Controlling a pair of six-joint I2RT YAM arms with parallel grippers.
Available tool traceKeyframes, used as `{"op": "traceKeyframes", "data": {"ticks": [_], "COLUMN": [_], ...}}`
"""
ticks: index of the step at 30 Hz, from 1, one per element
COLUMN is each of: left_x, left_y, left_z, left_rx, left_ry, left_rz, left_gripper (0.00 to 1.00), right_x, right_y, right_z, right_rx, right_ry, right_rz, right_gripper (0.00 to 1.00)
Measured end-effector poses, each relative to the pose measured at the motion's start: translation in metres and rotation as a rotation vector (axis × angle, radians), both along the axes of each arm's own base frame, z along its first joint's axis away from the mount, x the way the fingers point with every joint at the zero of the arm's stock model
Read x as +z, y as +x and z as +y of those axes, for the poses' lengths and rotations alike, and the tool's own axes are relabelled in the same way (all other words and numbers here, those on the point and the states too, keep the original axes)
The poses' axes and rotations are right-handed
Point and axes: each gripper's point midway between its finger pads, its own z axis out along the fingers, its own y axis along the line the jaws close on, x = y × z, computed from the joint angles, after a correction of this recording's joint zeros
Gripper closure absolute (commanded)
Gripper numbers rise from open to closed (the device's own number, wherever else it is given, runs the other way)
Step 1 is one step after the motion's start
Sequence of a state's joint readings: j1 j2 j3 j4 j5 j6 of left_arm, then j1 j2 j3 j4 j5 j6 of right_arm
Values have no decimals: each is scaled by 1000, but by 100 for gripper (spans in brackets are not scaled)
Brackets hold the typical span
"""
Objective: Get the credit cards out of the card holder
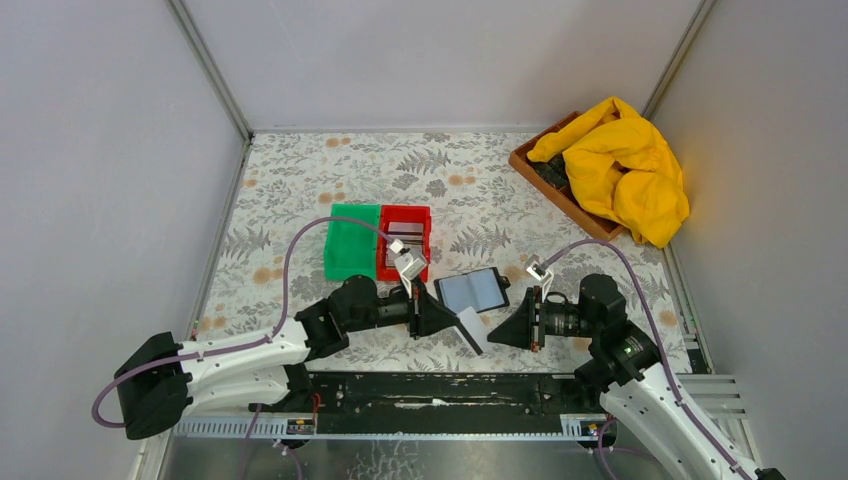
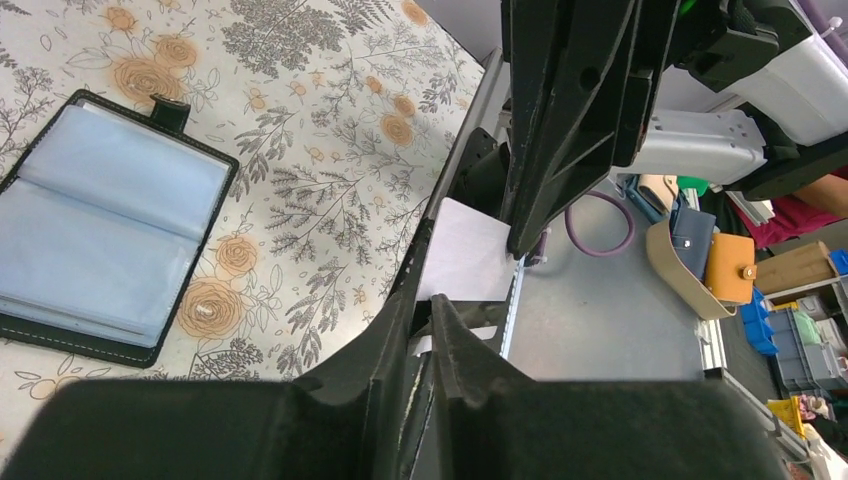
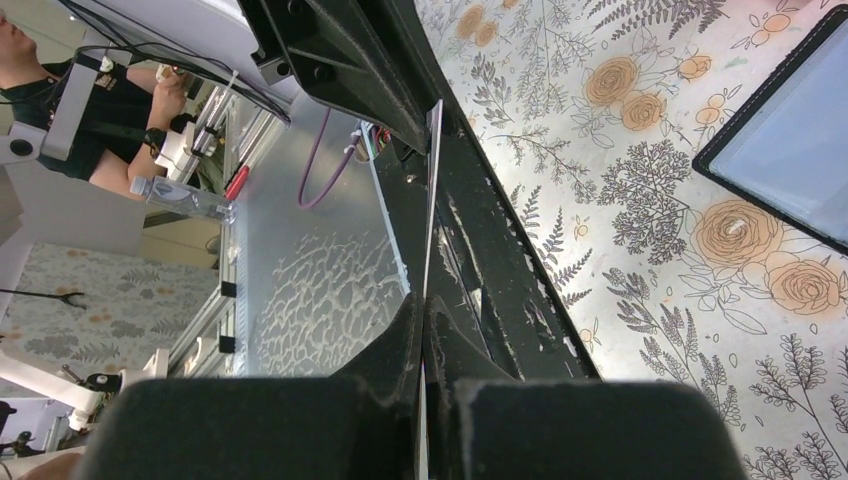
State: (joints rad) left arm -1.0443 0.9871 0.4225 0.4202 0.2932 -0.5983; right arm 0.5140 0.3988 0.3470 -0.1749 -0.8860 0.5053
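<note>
Handover step: my right hand (image 1: 493,337), clamped shut, and left hand (image 1: 457,319), closed narrowly, both grip one card (image 1: 474,332) above the desk (image 1: 450,170) near edge; holder (image 1: 473,291) lies open just beyond. Next, I judge, right must release.

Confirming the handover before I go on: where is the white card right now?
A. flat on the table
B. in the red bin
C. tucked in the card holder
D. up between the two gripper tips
D: the white card stands off the table, pinched by the right gripper and sitting between the left gripper fingers; the card holder lies open behind it.
</note>
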Motion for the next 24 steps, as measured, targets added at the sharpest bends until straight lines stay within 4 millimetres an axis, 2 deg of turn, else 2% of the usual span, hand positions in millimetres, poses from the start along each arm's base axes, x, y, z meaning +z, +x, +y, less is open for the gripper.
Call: {"op": "traceKeyframes", "data": {"ticks": [3, 4, 12, 13, 16, 18, 20, 24], "left_x": [1, 1, 6, 6, 7, 7, 5, 0], "left_y": [-1, -2, -12, -13, -13, -13, -11, 9], "left_z": [0, 0, 2, 3, 3, 3, 4, 14], "left_rx": [-13, -18, -70, -72, -73, -73, -63, 51], "left_ry": [-8, -11, -45, -47, -50, -49, -42, -9], "left_rz": [-4, -5, -18, -19, -21, -20, -17, -1], "left_gripper": [99, 100, 100, 100, 100, 100, 100, 100], "right_x": [-1, -2, -10, -10, -9, -8, -7, -4], "right_y": [0, 0, 0, 0, 0, 2, 6, 21], "right_z": [0, 0, 0, 0, 0, 1, 0, -6], "right_rx": [-2, -3, -6, -6, -7, -14, -35, -139], "right_ry": [1, 0, -11, -11, -9, -6, -6, -32], "right_rz": [10, 15, 42, 42, 42, 35, 12, -44], "right_gripper": [100, 100, 100, 97, 65, 49, 43, 41]}}
